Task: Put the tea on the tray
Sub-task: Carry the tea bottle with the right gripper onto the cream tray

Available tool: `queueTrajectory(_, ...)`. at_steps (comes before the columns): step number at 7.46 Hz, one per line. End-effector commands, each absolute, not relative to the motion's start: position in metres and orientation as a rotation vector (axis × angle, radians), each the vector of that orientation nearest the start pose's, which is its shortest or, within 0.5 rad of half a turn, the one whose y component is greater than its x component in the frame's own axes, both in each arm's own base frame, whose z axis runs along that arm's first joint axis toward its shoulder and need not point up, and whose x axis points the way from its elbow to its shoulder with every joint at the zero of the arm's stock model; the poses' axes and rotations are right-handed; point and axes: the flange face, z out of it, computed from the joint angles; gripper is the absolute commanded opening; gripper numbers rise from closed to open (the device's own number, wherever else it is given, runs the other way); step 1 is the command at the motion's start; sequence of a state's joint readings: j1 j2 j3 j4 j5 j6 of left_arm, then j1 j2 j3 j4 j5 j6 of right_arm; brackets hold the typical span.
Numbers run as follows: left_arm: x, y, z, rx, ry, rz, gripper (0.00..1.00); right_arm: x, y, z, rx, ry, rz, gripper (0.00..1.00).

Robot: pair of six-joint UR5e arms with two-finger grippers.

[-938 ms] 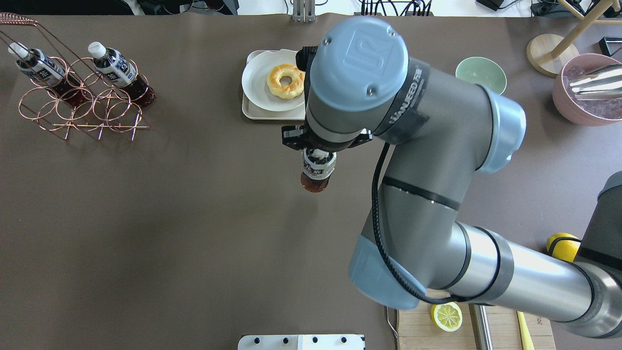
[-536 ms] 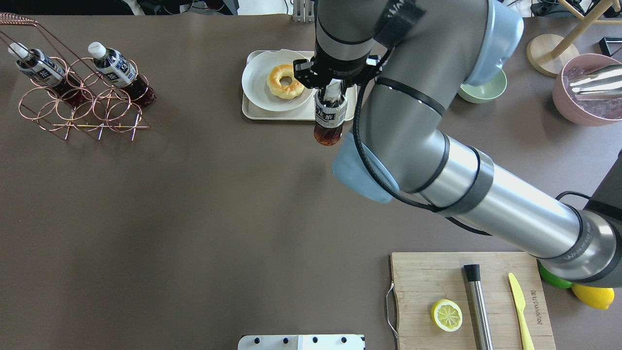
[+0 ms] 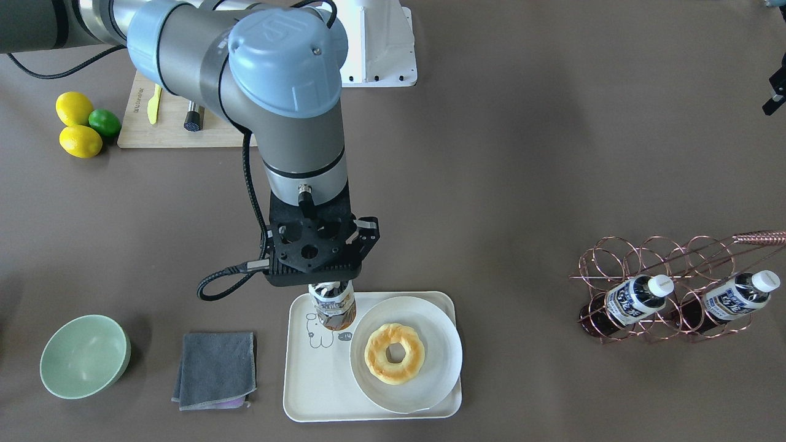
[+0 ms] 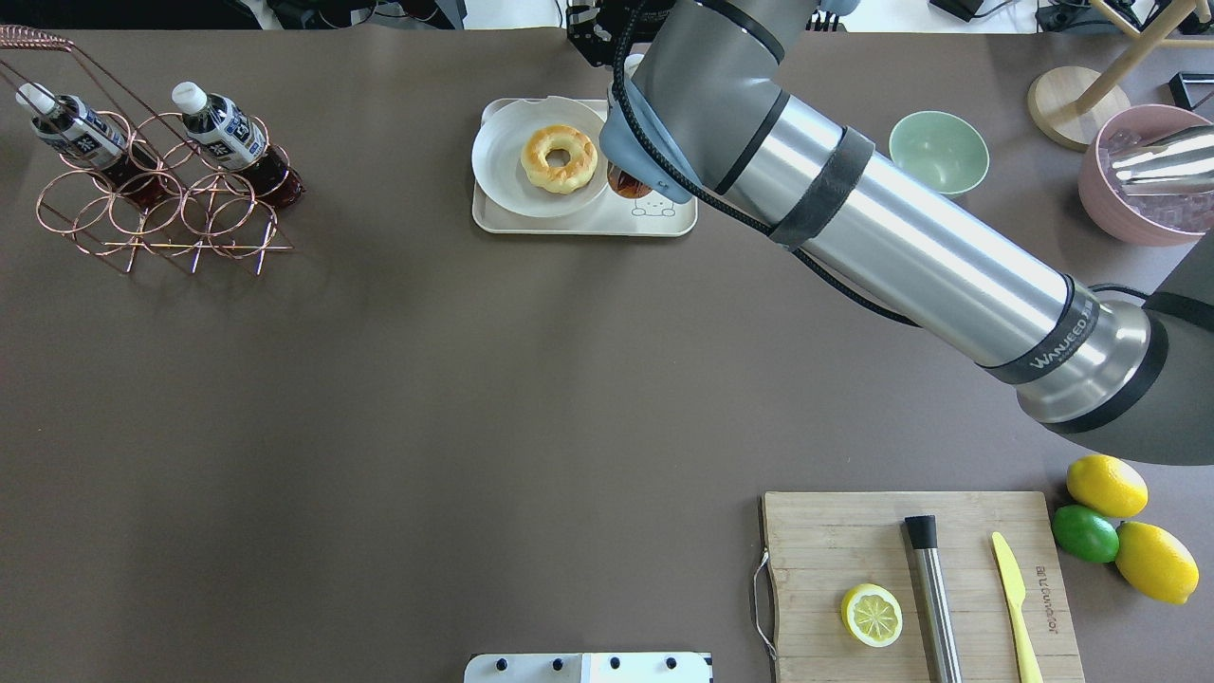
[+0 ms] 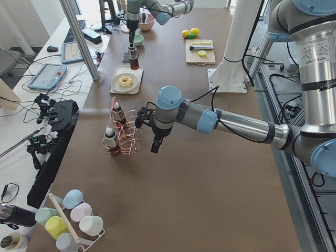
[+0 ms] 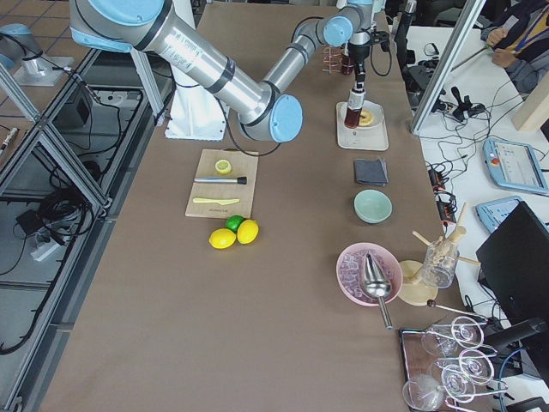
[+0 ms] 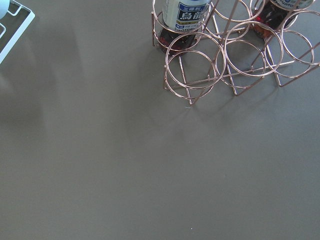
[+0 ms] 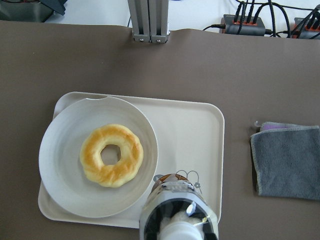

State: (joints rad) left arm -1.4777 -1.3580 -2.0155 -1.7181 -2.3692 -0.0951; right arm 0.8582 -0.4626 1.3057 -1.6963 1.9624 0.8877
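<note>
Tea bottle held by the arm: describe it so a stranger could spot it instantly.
Find the cream tray holding the doughnut plate. Beside that plate, over the tray's bear drawing, an upright tea bottle is gripped at its cap by the right end effector. Its two lookalikes lie tilted in the copper wire rack, ungripped.

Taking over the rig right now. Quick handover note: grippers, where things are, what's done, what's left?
Right gripper: shut on the tea, which is upright over the tray at the bear drawing, beside the plate.
Left gripper: near the wire rack; cannot tell if open or shut.
Done: tea is at the tray.
Left: touchdown unclear from these views; set it down, release, withdraw.
</note>
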Motion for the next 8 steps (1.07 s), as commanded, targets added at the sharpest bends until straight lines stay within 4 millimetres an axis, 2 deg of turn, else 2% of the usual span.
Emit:
queueTrajectory(1,-0.025,-0.414,0.517,0.281,0.816,0.144,0.96,-0.434,-0.699,0.095,0.231,-0.728,-0.005,0.0)
queueTrajectory(2,-0.025,-0.415,0.517,0.281,0.812,0.143,0.96,-0.442,-0.707,0.108,0.231,-0.737,-0.006,0.0)
queueTrajectory(7,-0.029,-0.413,0.507,0.305,0.812,0.141,0.96,-0.441,-0.708,0.115,0.206,-0.754,-0.006,0.0)
queueTrajectory(8,-0.03,-0.406,0.503,0.31,0.812,0.137,0.96,-0.444,-0.707,0.122,0.2,-0.75,-0.008,0.0)
